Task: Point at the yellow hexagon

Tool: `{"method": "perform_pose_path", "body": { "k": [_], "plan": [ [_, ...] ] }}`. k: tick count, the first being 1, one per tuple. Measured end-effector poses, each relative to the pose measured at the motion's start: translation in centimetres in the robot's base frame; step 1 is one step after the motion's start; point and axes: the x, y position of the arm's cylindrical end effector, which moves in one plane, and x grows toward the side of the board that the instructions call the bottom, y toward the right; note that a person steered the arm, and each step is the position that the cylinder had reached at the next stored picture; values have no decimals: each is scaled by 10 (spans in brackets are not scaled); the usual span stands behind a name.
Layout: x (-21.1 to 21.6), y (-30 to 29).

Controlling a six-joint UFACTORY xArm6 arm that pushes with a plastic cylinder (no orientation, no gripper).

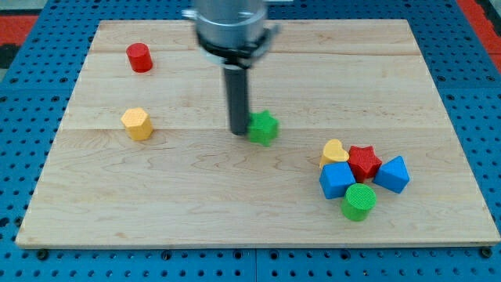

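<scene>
The yellow hexagon (137, 124) sits on the wooden board (196, 196) at the view's left, about mid-height. My tip (239, 132) rests near the board's centre, well to the right of the yellow hexagon and right beside the left edge of a green star block (264, 128). The dark rod rises from the tip to the arm's grey body at the view's top.
A red cylinder (139, 57) stands at the upper left. At the lower right is a cluster: a yellow heart (334, 150), a red star (364, 162), a blue cube (337, 180), a blue block (392, 174) and a green cylinder (359, 201).
</scene>
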Motion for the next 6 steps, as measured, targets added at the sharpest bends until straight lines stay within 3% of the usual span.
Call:
{"method": "perform_pose_path", "body": {
  "k": [2, 3, 4, 5, 6],
  "plan": [
    [-38, 35],
    [22, 47],
    [-13, 38],
    [-82, -19],
    [-95, -145]
  ]
}}
